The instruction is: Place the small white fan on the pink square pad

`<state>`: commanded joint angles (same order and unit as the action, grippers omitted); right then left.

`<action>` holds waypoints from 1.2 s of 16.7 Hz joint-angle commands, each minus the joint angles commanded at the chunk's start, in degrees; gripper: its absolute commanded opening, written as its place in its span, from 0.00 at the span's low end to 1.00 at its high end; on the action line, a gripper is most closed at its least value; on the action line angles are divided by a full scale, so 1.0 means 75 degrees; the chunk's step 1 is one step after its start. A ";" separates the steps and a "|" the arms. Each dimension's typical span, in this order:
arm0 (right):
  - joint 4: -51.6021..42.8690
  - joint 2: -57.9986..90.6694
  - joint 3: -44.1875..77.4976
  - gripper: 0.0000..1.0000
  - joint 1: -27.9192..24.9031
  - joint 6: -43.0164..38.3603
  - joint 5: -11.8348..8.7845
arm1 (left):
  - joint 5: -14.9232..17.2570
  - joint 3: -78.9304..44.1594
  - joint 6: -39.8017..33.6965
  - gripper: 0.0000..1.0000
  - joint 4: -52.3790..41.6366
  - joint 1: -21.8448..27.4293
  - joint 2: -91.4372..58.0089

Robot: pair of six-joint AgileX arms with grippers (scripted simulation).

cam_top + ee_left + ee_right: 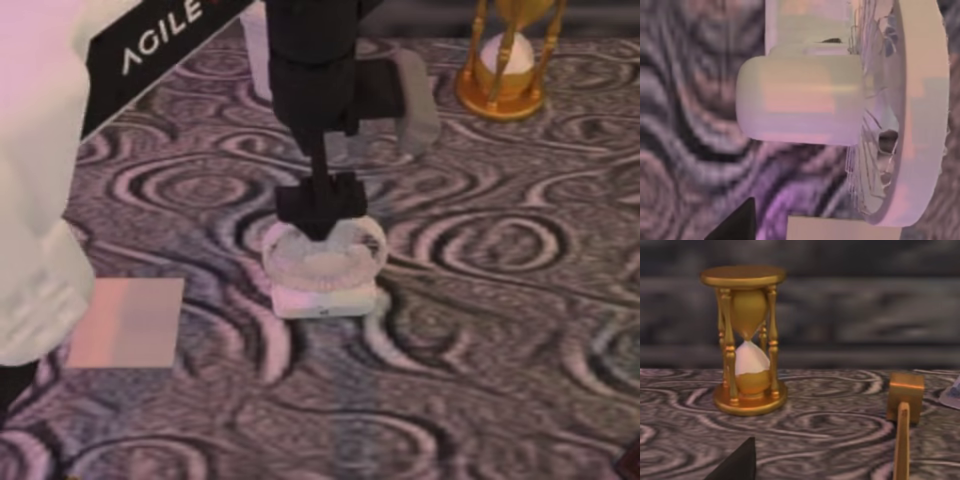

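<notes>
Pink square pad [128,322], thin, flat and matte, lies at the lower left of the top view on the grey swirl-patterned tabletop [480,380], partly under my white left arm. Moving right, my left hand [320,205] sits at frame centre, over the small white plastic fan [325,268], which stands on its rectangular base well right of the pad. From the top view I judge the black fingers to be still open above the round wire cage, not yet gripping it. The left wrist view fills with the fan's smooth rounded motor hub [800,97] and thin grille wires.

The grille looks slender and slippery, so I'd take a firm grip, lift straight up until the base clears, carry left, and set the base square inside the pad's edges.

Farther right, a polished gold hourglass [508,60] stands in the upper right corner; the right wrist view shows a gold mallet [904,405] nearby. My right arm is out of sight.
</notes>
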<state>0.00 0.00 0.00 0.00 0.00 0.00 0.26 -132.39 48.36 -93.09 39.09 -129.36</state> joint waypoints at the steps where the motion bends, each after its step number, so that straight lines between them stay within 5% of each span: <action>1: 0.0000 0.0000 0.0000 1.00 0.0000 0.0000 0.0000 | 0.0000 0.0000 0.0000 1.00 0.0000 0.0000 0.0000; 19: 0.0000 0.0000 0.0000 1.00 0.0000 0.0000 0.0000 | -0.0004 0.2162 0.0008 1.00 0.1783 -0.0013 0.0379; 20: 0.0000 0.0000 0.0000 1.00 0.0000 0.0000 0.0000 | -0.0004 0.2162 0.0008 0.92 0.1783 -0.0013 0.0379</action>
<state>0.00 0.00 0.00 0.00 0.00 0.00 0.23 -116.17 48.42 -79.72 38.99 -126.51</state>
